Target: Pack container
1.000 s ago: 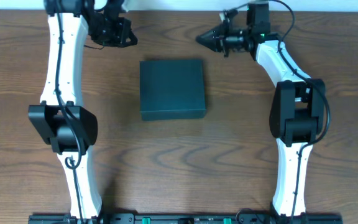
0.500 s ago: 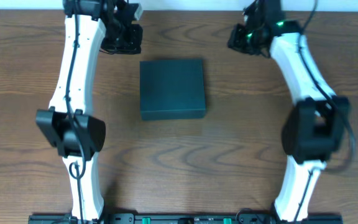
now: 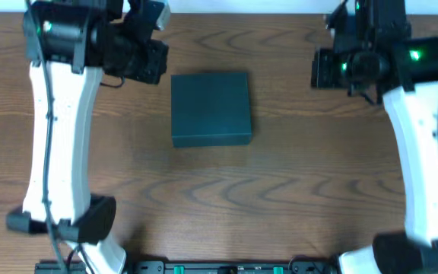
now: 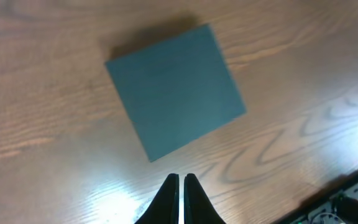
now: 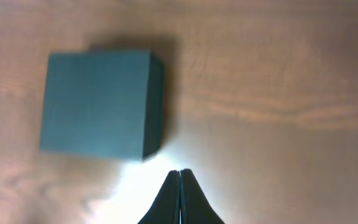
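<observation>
Your wood-grain table (image 3: 280,190) carries the container (image 3: 211,108), lid down, near its middle, between both arms. Your left gripper (image 4: 180,186) hangs above the table, pinched together on nothing, with the box ahead of its tips and apart from them. Your right gripper (image 5: 180,180) is likewise closed and empty, the box off to one side.

Dark wood-grain table (image 3: 280,190), glare-lit

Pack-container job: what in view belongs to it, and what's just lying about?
Belongs to the job:
- box, closed
- left gripper, shut, empty
- right gripper, shut, empty

Just there:
- wooden table
- equipment rail at its near edge
</observation>
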Motion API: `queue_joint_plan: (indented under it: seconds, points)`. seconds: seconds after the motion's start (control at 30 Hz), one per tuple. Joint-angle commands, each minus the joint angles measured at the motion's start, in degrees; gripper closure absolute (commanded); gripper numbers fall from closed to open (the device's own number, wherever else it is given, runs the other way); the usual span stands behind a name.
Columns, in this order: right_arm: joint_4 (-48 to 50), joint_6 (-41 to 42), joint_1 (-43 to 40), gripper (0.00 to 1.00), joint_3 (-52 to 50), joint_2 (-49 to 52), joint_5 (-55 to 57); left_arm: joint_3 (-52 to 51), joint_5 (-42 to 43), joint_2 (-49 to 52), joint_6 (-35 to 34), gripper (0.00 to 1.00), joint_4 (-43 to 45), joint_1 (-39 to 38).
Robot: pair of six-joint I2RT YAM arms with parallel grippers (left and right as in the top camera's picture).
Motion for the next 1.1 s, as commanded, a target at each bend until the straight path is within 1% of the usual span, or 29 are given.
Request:
queue_joint_plan:
  seconds: [0.0, 0.07, 0.23, 0.4, 0.57, 0.67, 0.77, 0.8, 0.83, 0.87, 0.9, 0.93, 0.97, 1.0, 1.03, 1.07]
  points:
    - [-2.58, -0.70, 2.99, 0.98, -3.65, -7.50, 3.74, -3.50, -1.31, -8.52, 1.60, 0.94, -4.48, -2.10]
    - [-2.95, 0.92, 5.01, 0.98, -7.91, -13.33, 6.12, -8.17, -2.69, -14.34, 1.36, 0.94, -4.48, -2.95]
    - [-2.03, 4.94, 9.31, 0.99, -20.35, -29.44, 6.38, -25.81, -2.93, -31.69, 1.16, 0.94, -2.51, -3.17]
    - [-2.14, 10.10, 12.00, 0.99, -35.36, -46.16, 4.59, -48.48, -2.93, -53.02, -1.27, 0.94, 4.72, -3.15]
    - [-2.34, 11.93, 12.11, 0.98, -51.36, -61.99, -1.95, -69.13, -2.93, -71.71, -7.54, 0.94, 10.14, -3.13]
    - [-2.29, 11.96, 12.11, 0.98, -57.90, -68.83, -5.31, -77.68, -2.93, -78.25, -11.23, 0.94, 11.96, -3.13]
    - [-2.21, 12.04, 12.07, 0.99, -61.99, -73.40, -6.34, -83.67, -2.60, -81.64, -15.98, 0.94, 14.49, -3.13]
    - [-2.10, 12.68, 12.07, 0.98, -62.79, -74.23, -6.32, -84.78, -2.29, -81.92, -17.75, 0.91, 15.80, -3.13]
    - [-1.86, 13.44, 12.07, 0.98, -63.21, -74.64, -6.32, -85.37, -2.29, -81.90, -19.30, 0.75, 16.72, -3.13]
    - [-1.57, 14.32, 12.07, 0.90, -63.41, -74.69, -6.32, -85.90, -2.27, -81.77, -21.09, 0.56, 17.90, -3.13]
    - [-1.31, 15.02, 12.07, 0.75, -63.43, -74.62, -6.32, -86.14, -2.29, -81.77, -22.93, 0.48, 18.84, -3.13]
    - [-0.83, 15.76, 12.07, 0.58, -63.43, -74.58, -6.36, -86.20, -2.29, -81.77, -24.74, 0.48, 19.71, -3.13]
    - [-0.24, 16.61, 12.07, 0.48, -63.43, -74.58, -6.34, -86.20, -2.32, -81.77, -25.83, 0.48, 20.68, -3.13]
    - [0.28, 17.35, 12.07, 0.24, -63.43, -74.58, -6.34, -86.20, -2.32, -81.77, -26.47, 0.36, 21.68, -3.13]
    - [0.90, 17.94, 12.07, 0.01, -63.45, -74.58, -6.27, -86.20, -2.34, -81.77, -26.71, 0.02, 22.97, -3.13]
    - [1.62, 17.94, 12.07, 0.01, -63.49, -74.58, -6.27, -86.20, -2.32, -81.77, -26.71, 0.05, 24.37, -3.13]
